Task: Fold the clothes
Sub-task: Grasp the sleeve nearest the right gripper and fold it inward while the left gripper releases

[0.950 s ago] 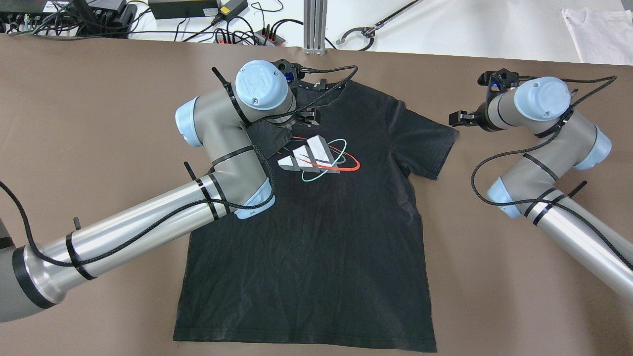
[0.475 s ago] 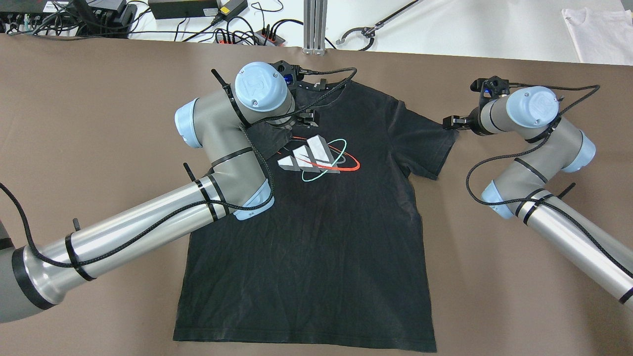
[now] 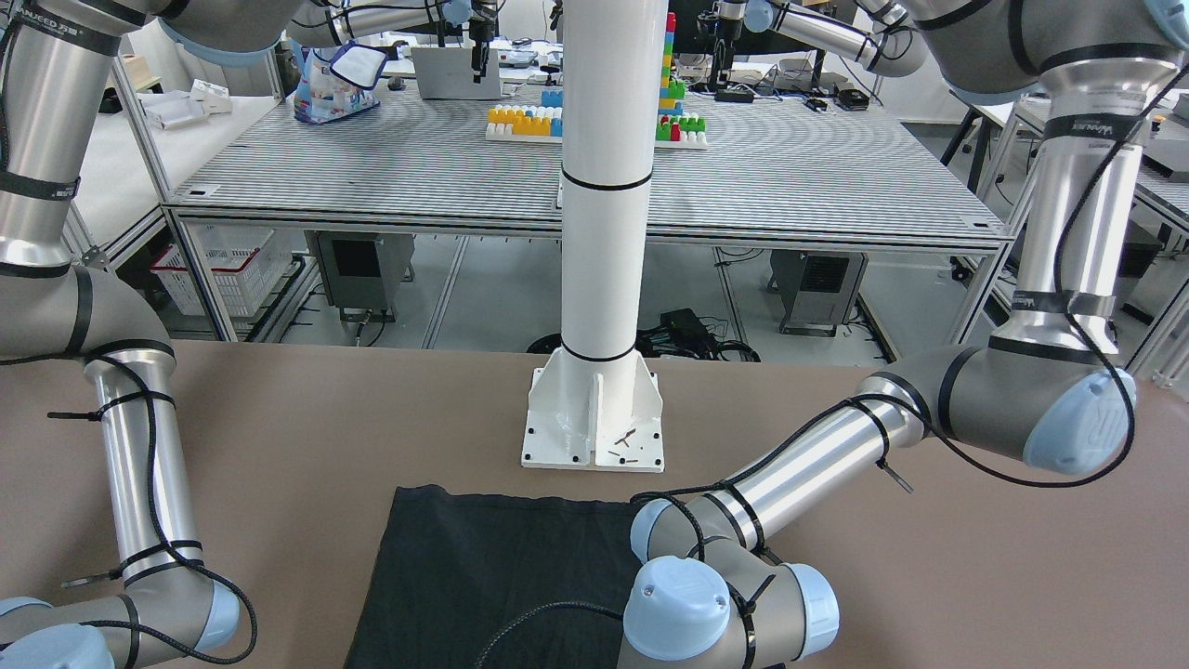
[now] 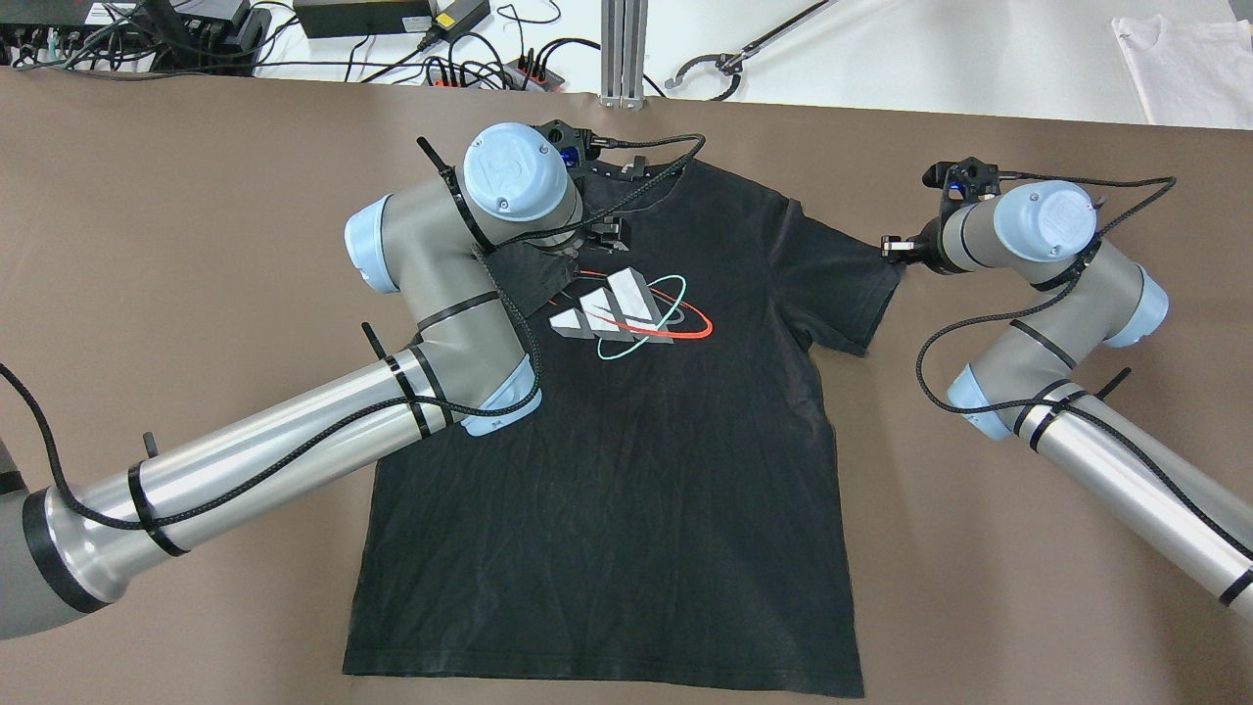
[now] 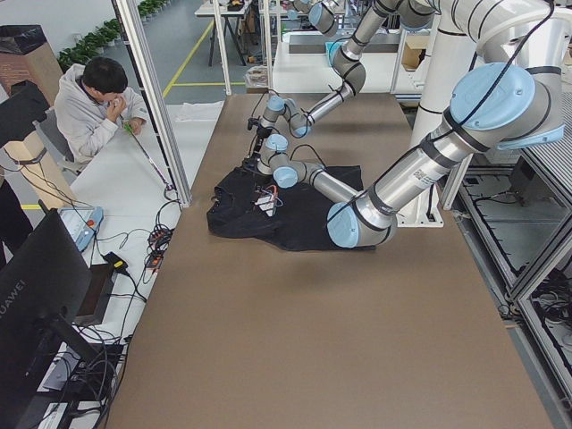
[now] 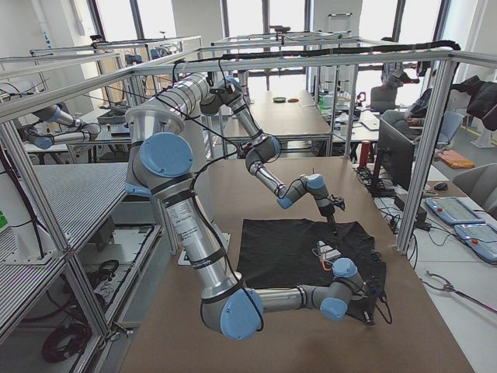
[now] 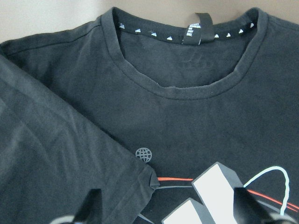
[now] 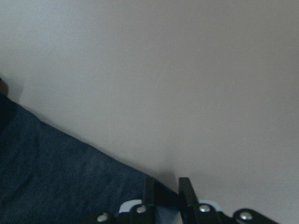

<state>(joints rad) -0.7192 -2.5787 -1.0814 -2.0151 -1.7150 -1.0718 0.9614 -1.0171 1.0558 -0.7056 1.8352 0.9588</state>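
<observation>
Sliding inward since a second ago, the right hand point(image 4: 889, 247) now sits at the corner of the right sleeve point(image 4: 847, 284), fingers drawn narrow with the hem seemingly pinched between them. The left hand point(image 4: 609, 235) hovers, fingers apart, over the left sleeve point(image 4: 548, 269), already folded onto the black T-shirt point(image 4: 626, 490) lying print-up on the table point(image 4: 196, 215). Sleeve-folding seems under way; next, the right sleeve needs lifting and carrying inward over the chest.

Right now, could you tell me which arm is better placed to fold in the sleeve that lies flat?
Right. The right gripper sits at the tip of the flat sleeve; the left gripper hovers open over the folded sleeve across the shirt.
</observation>
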